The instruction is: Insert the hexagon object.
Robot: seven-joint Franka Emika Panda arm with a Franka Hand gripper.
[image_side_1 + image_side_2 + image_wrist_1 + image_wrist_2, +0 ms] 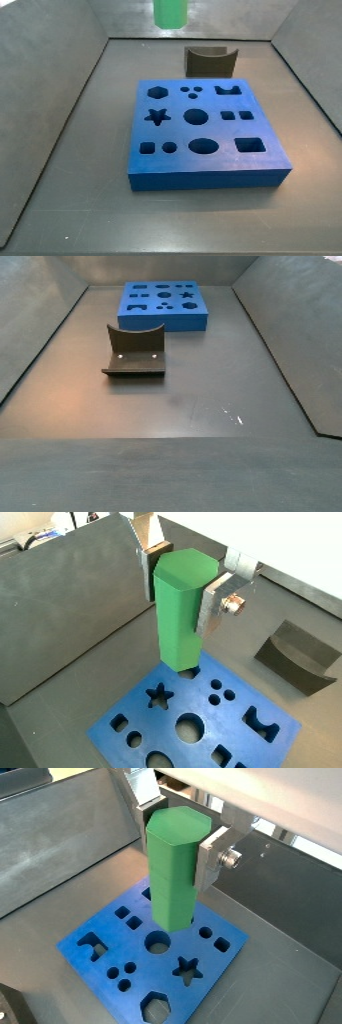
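My gripper [185,592] is shut on the hexagon object [178,622], a bright green prism held upright between the silver fingers [217,596]. Both wrist views show it, with the gripper [181,843] round the peg's [174,868] upper part. The peg hangs above the blue block with shaped holes [187,727], its lower end apart from the block [134,948]. In a side view only the peg's lower end [171,12] shows at the frame's top, high above the block [201,140]. In a side view the block [163,306] lies at the far end, and the gripper is out of view.
A dark brown curved piece [210,62] stands just behind the block, also seen in a wrist view [297,657] and in a side view [134,351]. Grey walls [54,90] enclose the floor on all sides.
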